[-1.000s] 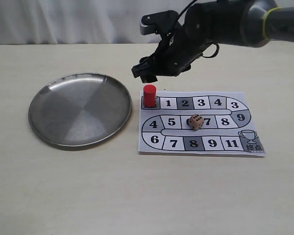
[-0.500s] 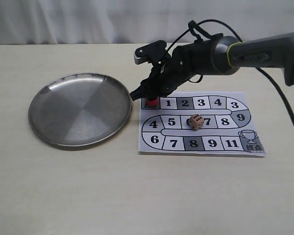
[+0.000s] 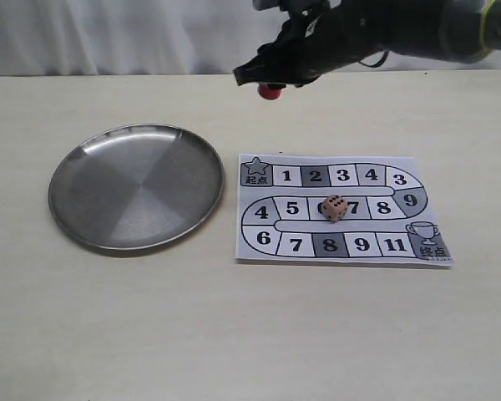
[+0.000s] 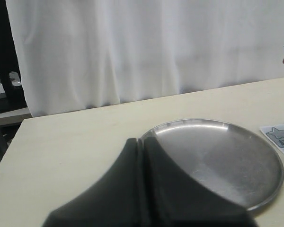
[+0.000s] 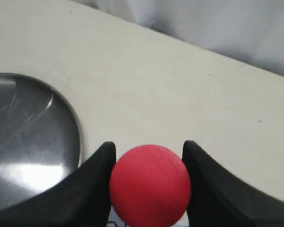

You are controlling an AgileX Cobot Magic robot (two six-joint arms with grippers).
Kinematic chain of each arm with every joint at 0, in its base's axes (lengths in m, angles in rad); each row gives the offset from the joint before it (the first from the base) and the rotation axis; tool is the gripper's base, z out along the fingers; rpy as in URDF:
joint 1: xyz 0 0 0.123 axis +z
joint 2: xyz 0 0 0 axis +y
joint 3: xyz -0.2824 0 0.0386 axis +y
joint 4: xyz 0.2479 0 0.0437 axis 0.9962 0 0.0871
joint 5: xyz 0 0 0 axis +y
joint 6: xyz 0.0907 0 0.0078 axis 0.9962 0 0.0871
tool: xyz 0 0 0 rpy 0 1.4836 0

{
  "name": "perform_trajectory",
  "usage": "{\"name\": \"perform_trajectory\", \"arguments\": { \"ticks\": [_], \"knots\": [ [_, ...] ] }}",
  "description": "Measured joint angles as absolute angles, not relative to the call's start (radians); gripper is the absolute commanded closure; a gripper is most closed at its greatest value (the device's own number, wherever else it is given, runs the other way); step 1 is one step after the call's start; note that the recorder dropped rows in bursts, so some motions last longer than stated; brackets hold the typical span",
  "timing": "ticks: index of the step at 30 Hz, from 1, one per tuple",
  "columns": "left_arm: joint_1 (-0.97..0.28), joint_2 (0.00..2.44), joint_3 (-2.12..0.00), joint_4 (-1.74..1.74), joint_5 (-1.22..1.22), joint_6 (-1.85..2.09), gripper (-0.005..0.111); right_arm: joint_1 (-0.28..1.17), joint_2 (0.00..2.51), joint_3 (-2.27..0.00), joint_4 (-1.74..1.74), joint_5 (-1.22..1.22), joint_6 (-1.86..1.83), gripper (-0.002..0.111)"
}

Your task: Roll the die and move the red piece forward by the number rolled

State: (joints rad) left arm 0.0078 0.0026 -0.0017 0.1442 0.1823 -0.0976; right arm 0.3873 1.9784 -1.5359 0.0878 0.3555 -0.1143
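Red piece hangs clamped in right pincer.

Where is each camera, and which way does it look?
Exterior view: off the arms, looking down at the numbered paper game board and tan wooden die; the right gripper shows at the top.
Left wrist view: behind the shut left gripper, facing the round steel plate and white curtain.
Right wrist view: above the right gripper, clamping the red cylinder piece.
All three share the plate.
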Motion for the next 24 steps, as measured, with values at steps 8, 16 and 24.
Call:
{"name": "perform_trajectory", "arguments": {
  "ticks": [8,16,24],
  "knots": [
    [0.008,0.003,-0.002,0.144,0.182,-0.098,0.107,0.351,2.122,-1.463,0.088,0.404,-0.114,0.104],
    [0.008,0.003,-0.002,0.144,0.182,-0.098,0.107,0.351,2.184,-1.463,0.096,0.393,-0.114,0.104],
    [0.008,0.003,-0.002,0.144,0.182,-0.098,0.107,0.351,2.164,-1.465,0.089,0.44,-0.114,0.104]
  ]
}}
